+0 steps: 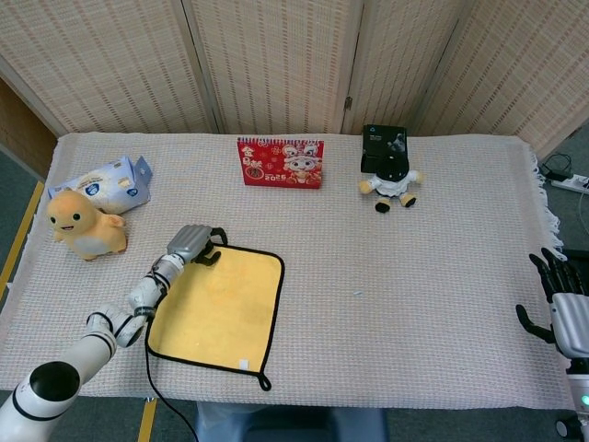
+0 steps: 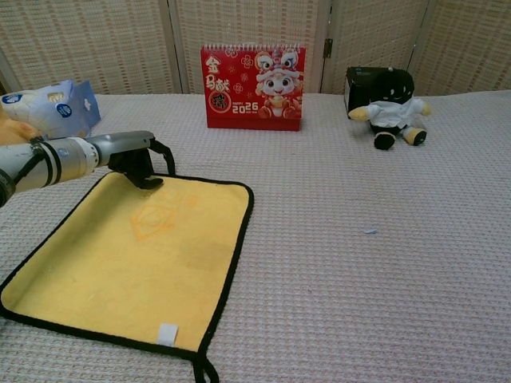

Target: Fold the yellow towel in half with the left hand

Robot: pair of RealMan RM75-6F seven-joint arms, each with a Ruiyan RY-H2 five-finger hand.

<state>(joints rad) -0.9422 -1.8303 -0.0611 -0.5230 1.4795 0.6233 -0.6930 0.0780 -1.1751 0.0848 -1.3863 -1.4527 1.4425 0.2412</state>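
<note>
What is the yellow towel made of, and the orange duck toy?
The yellow towel looks like soft, matte cloth with a stitched black edge and a small white tag. The orange duck toy looks like fuzzy plush, probably stuffed, though its texture is too small to see clearly.

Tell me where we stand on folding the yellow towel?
Done: nothing folded; the yellow towel lies flat and fully spread on the table. In hand: the left hand is at the towel's far edge near its far-left corner, fingers curled down onto the black trim; a secure grip isn't clear. Left: lift that edge and fold it over. The right hand is off to the side.
</note>
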